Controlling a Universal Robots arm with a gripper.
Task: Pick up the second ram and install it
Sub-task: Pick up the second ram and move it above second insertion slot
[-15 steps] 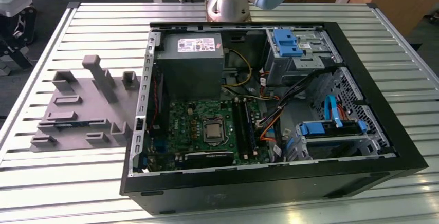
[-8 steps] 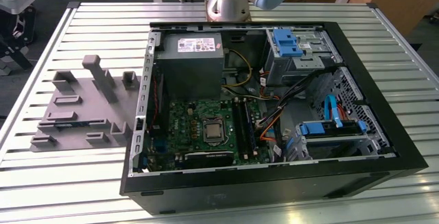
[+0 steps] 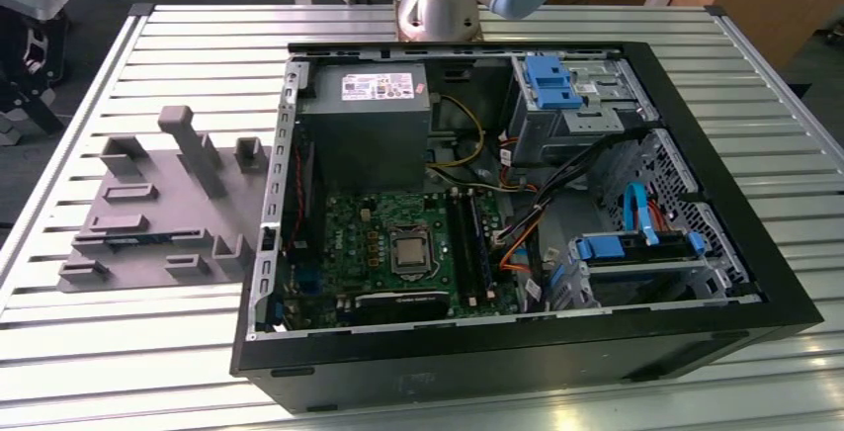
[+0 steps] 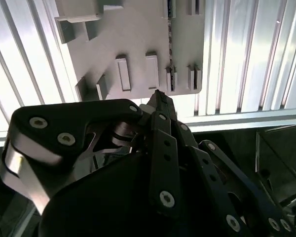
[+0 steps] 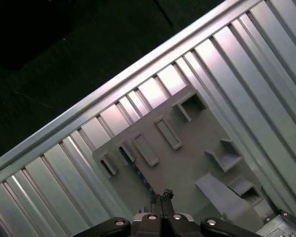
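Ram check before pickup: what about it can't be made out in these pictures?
- Second wrist view: ram stands edge-on in the fixture; chips hidden, far end cut off by the frame edge.
- First wrist view: near end behind the gripper.
- Exterior view: too small to make out.

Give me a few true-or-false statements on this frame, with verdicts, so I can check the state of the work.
1. The gripper hovers over the grey fixture. True.
2. The gripper holds the second ram. False: it is shut on nothing, and the second ram stands on edge in a slot of the fixture.
3. The computer case lies open on the slatted table. True.
4. The fixture sits to the exterior view's right of the case. False: it sits to the exterior view's left.
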